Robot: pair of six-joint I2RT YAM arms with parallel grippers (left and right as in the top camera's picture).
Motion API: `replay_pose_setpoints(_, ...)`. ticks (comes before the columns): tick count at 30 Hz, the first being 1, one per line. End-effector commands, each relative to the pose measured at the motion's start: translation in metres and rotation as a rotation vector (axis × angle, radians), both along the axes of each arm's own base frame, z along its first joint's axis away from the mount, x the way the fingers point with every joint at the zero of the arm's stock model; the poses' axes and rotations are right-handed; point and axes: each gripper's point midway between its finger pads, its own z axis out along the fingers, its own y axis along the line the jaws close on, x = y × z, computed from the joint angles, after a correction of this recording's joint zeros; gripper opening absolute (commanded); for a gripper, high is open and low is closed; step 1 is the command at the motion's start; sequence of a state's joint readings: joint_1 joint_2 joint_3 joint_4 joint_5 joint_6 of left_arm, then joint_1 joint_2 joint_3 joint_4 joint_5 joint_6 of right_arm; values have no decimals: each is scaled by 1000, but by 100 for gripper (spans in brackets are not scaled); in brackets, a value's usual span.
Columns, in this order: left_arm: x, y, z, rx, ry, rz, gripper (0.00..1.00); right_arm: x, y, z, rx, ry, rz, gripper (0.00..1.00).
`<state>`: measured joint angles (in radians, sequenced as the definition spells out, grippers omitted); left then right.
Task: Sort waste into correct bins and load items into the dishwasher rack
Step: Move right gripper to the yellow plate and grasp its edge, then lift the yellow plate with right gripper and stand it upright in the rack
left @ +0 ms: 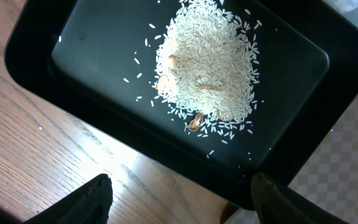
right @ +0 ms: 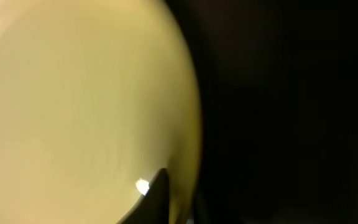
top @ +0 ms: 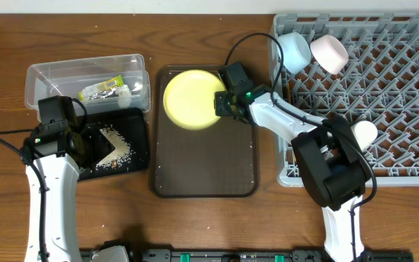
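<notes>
Rice (left: 207, 68) lies heaped in the black tray (left: 86, 43), with stray grains around the pile. The left pincer (left: 182, 208) hangs over the tray's edge and the desk (left: 36, 143), fingers wide apart and empty. Just beside that tray, the clear tub (top: 46, 76) holds the printed wrapper (top: 102, 89) and white scrap (top: 126, 90). The right pincer (top: 222, 103) looks clamped on the rim of the yellow plate (top: 189, 100) above the brown serving tray (top: 202, 160), though its wrist view is too close to be sure. A light blue bowl (top: 293, 49) and pale cup (top: 329, 52) sit in the dishwasher rack (top: 391, 87).
</notes>
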<state>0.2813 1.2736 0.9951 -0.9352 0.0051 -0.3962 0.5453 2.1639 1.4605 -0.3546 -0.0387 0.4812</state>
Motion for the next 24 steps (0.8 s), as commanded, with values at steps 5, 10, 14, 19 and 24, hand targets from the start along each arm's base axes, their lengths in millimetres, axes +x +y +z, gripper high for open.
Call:
replay_pose_setpoints(5, 0, 0, 1, -7, -4, 7, 74, 4, -26, 20, -37, -6, -17, 1)
replay_pose_setpoints(10, 0, 0, 1, -7, -4, 7, 74, 16, -54, 84, -88, -141, -7, 1)
replay_pose_setpoints(14, 0, 0, 1, -7, -4, 7, 74, 16, -82, 151, -149, -281, 15, 1)
replay_pose_setpoints(19, 0, 0, 1, -7, -5, 7, 74, 5, -124, 218, -304, -426, 21, 1)
replay_pose_setpoints(24, 1, 0, 1, -6, -5, 7, 74, -14, -195, 267, -633, -499, -93, 1)
